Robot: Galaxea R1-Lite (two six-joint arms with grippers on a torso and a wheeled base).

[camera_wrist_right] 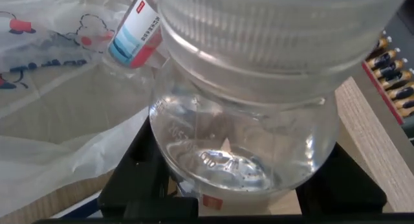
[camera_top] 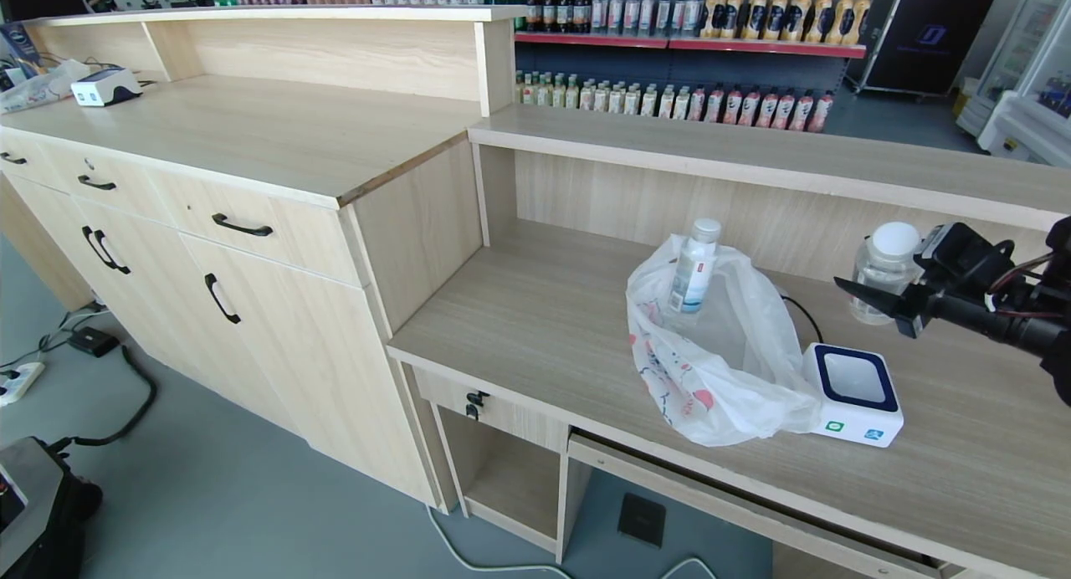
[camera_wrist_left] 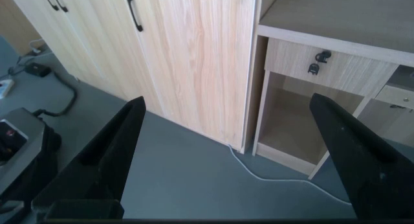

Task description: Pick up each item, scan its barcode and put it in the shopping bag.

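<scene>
On the counter (camera_top: pixel 535 311), one bottle (camera_top: pixel 693 269) already stands in the shopping bag (camera_top: pixel 719 370). The jar (camera_top: pixel 883 265) remains (unscanned, I judge). The right gripper (camera_top: pixel 874 303) grasps it; the left gripper (camera_wrist_left: pixel 226 159) hangs released.

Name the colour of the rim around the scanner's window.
Dark blue, on the white scanner; clearest in the head view.

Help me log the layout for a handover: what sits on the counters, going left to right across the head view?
In order: white terminal → shopping bag → scanner. The jar and the right gripper overlap the scanner's span, so I leave them unplaced.
</scene>
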